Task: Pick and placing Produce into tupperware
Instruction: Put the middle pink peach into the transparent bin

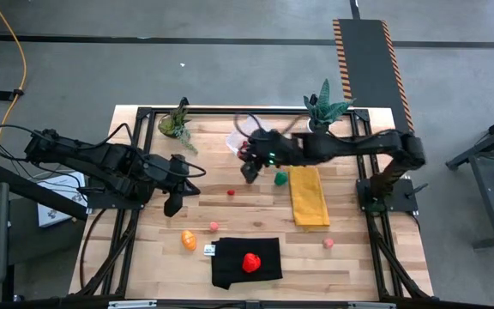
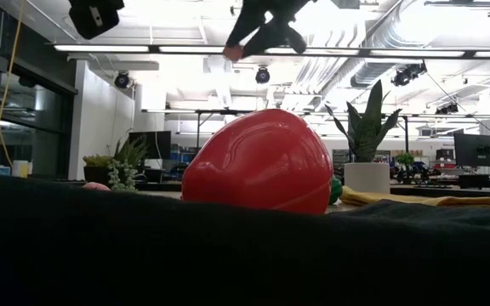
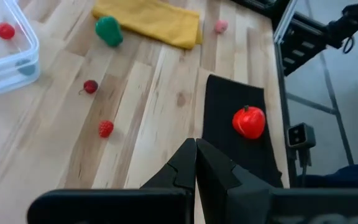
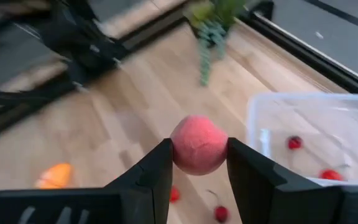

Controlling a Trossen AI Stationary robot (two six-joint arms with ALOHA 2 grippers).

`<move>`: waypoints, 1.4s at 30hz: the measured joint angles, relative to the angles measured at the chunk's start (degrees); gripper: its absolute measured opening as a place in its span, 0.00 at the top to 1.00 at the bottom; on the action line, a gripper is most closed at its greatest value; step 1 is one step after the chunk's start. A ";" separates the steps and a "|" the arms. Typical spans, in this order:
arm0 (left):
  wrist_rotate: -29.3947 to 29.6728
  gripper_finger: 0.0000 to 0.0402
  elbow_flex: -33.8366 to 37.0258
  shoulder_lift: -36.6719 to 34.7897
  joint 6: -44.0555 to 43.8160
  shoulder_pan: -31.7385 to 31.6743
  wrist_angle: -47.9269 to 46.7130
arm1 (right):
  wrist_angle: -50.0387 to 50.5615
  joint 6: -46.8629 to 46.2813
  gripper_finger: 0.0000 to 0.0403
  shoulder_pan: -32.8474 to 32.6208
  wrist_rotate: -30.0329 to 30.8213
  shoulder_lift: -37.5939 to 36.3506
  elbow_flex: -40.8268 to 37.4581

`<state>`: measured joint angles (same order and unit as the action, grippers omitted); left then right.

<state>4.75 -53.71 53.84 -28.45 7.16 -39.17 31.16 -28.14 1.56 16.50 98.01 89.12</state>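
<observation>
While my right gripper (image 4: pixel 197 163) hangs above the table just beside the tupperware (image 4: pixel 316 134), its fingers are partly closed on a pink ball (image 4: pixel 198 144) of produce. I count two or three small red berries (image 4: pixel 294 143) lying inside the tub, though its clear wall blurs them. My left gripper (image 3: pixel 196 163) waits over the left of the table, fingers pressed together and holding nothing. A red bell pepper (image 1: pixel 250 262) sits on the black cloth (image 1: pixel 230 266), an orange piece (image 1: pixel 189 239) lies on the bare wood nearby, and a green piece (image 1: pixel 280 178) rests just beside the yellow cloth (image 1: pixel 309 196).
</observation>
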 joint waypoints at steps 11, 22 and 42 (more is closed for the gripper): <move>-2.86 1.00 -0.02 -4.89 -0.38 0.00 -0.06 | 20.27 -2.71 0.70 10.44 -5.49 17.98 27.40; -3.85 1.00 -0.01 -9.37 -0.41 -0.02 -1.85 | 29.41 -9.41 0.70 17.59 -11.02 23.59 30.08; -3.69 1.00 -0.02 -9.46 -0.19 -0.02 -2.18 | 30.37 -12.94 0.70 18.38 -13.19 33.11 30.08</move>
<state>1.06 -53.74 44.38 -28.64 7.14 -41.35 61.53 -41.08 19.94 3.31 131.12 119.20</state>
